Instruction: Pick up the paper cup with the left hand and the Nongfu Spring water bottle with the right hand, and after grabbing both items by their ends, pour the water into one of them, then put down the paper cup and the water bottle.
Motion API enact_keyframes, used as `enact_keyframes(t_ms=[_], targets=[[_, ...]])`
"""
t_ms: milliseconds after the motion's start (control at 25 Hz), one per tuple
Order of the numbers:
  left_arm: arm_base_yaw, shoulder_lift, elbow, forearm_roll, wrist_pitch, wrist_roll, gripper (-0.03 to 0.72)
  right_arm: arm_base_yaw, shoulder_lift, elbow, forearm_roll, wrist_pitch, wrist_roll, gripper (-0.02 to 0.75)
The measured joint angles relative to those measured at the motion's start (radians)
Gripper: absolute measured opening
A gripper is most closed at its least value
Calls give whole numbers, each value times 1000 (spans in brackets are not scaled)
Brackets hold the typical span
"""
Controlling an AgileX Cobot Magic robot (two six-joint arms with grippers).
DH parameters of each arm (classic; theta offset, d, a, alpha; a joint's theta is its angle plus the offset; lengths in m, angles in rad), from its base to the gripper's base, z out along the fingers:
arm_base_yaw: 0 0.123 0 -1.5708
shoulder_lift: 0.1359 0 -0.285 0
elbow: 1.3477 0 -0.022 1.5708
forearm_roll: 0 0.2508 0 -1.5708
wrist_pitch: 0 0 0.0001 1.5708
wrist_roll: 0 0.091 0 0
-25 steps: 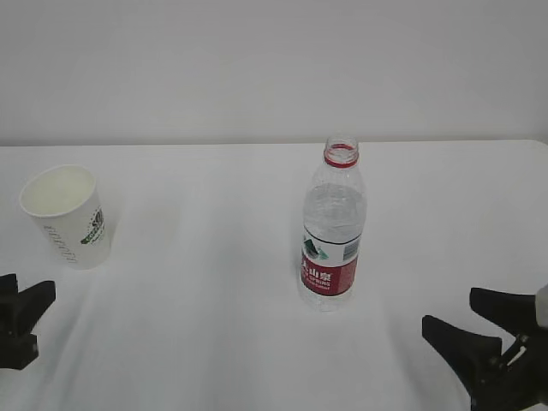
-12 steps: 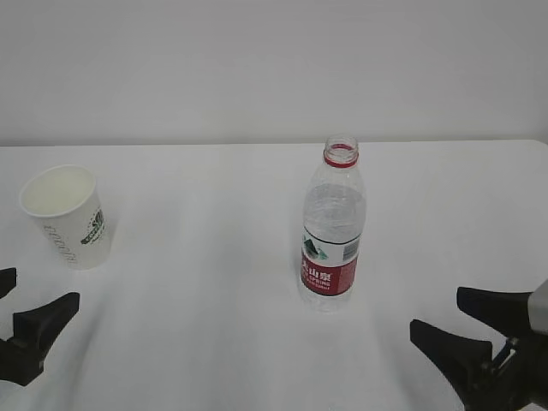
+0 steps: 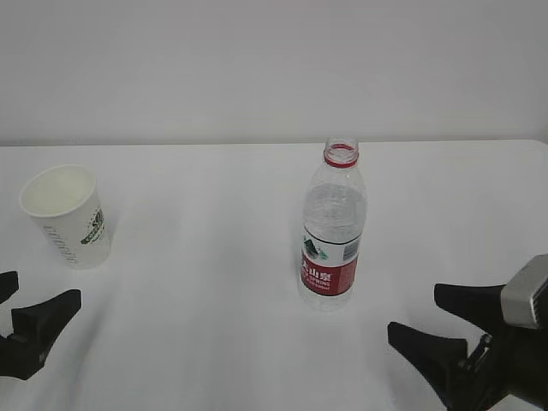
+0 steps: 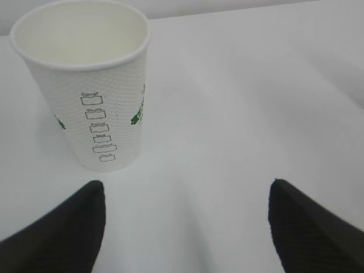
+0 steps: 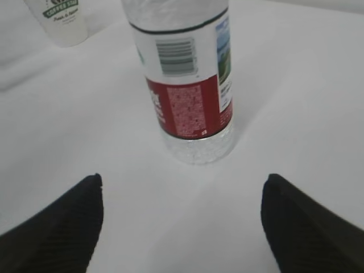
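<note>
The paper cup [image 3: 66,216] stood upright near the left edge of the white bench [image 3: 205,257], open mouth up, leaning a touch in the exterior view. From the left wrist camera the paper cup [image 4: 88,85] showed its dimpled white wall, a column of small grey check boxes and bits of green print, and the inside looked pale and empty as far as could be seen.

The Nongfu Spring water bottle [image 3: 333,231] stood upright too, about the middle of the bench and well apart from the cup, capless, red ring at the neck, red-and-white label low on the body. The right wrist camera caught the bottle [image 5: 185,85] from close by, barcode and red panel facing the lens, ribbed clear base planted on the cloth. How much water sat inside could not be told.

The left gripper [image 4: 185,227] was spread wide, released, its two dark fingers on either side of bare bench just short of the cup, touching nothing. In the exterior view it sat at the near left corner [image 3: 26,325].

The right gripper [image 5: 182,222] was likewise splayed open and empty, dark fingers flanking the bench just in front of the bottle's base. In the exterior view it sat at the near right corner [image 3: 445,334], clear of the bottle.
</note>
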Motion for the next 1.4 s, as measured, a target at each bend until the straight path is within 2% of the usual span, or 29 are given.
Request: enact_keyframes(t_ms=[200,640,960,1400], targets=[[0,0,0,4,0,-2,660,0,121,-60,-43,0,-46,675],[0,0,0,11,0,-2,626,0,138,-162,-3,0,-148,674],[0,0,0,11,0,-2,599,0,185,-229,-10,0,-145,675],[0,0,0,13,0,-2,590,0,199,-307,-94,0,-96,673]])
